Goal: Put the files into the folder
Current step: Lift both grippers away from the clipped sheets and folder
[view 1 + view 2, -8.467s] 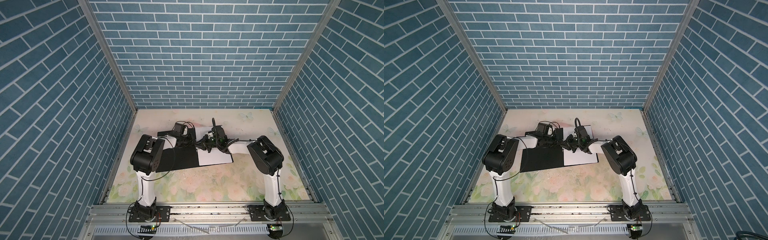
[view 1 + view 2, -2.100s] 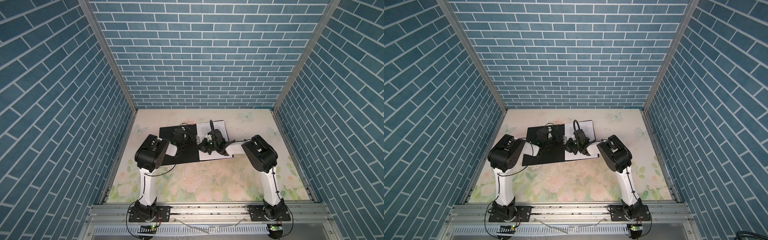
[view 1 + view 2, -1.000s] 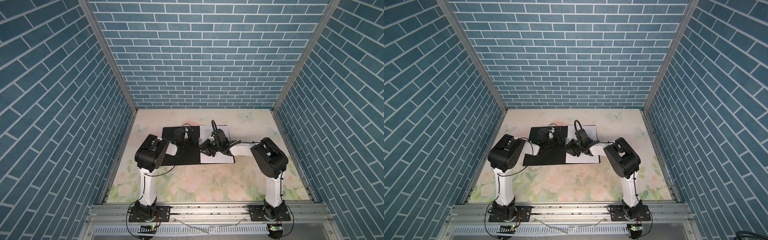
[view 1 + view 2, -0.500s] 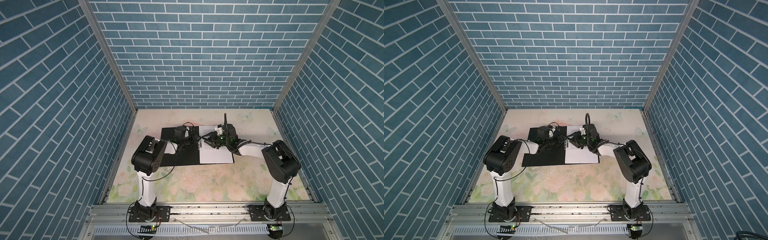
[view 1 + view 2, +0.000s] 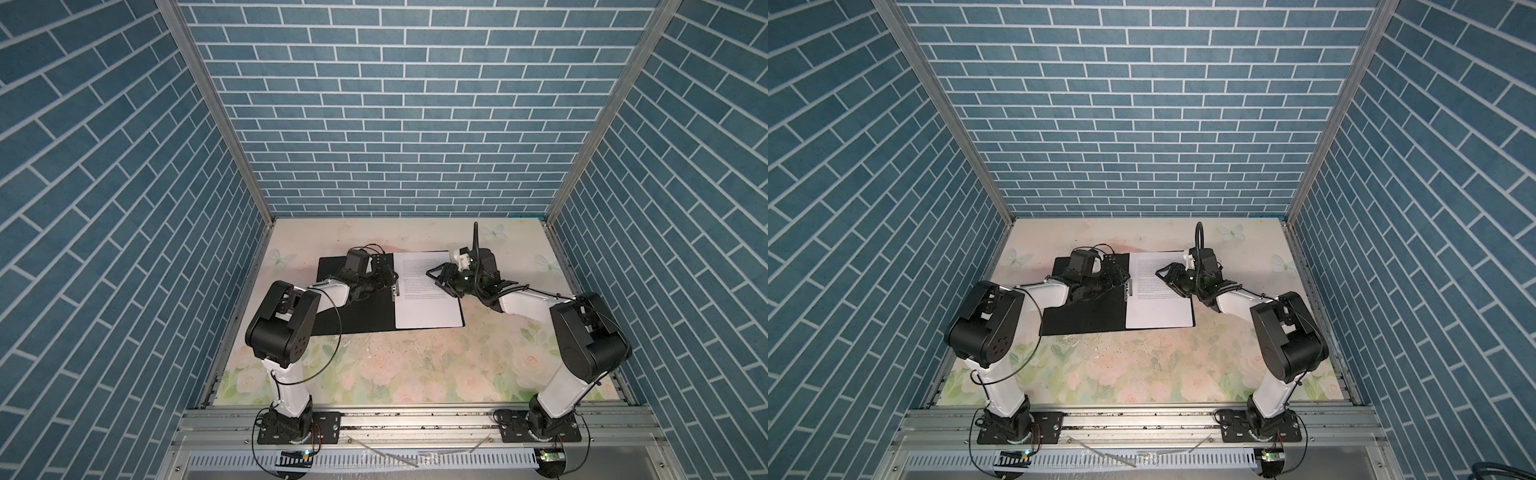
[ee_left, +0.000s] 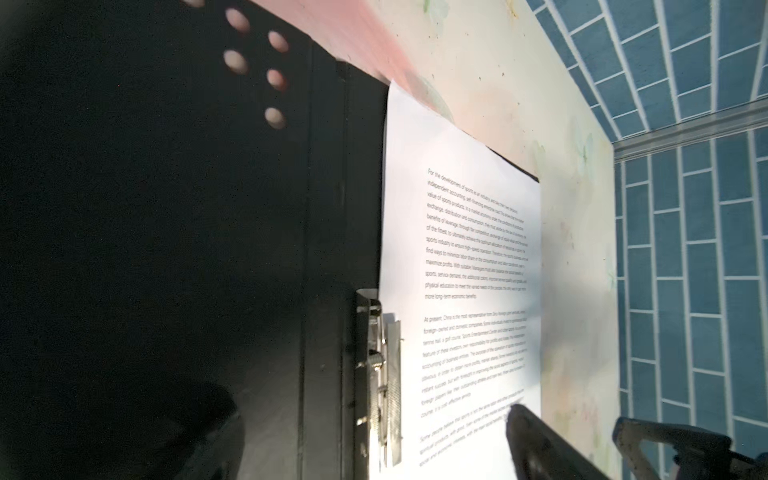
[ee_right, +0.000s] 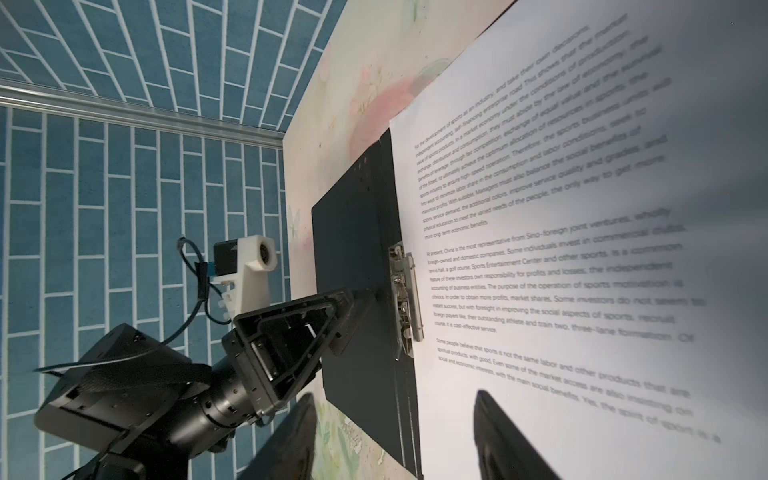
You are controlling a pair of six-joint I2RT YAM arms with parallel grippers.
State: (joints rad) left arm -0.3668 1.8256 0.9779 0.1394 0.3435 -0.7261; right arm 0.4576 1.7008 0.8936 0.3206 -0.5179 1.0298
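The folder lies open on the table, black inside up, with a metal clip at its spine. A white printed sheet of the files lies flat on its right half. My left gripper is open, low at the spine, its jaws either side of the clip. My right gripper hangs open over the sheet's right part, holding nothing.
The table has a floral cover, with blue brick walls on three sides and an aluminium rail along the front. The left arm's body lies over the folder's left half. A black cable rises from the right wrist.
The left gripper has opened wide at the clip. The right gripper has opened further and drawn back to the right, away from the spine. The sheet now lies flat.
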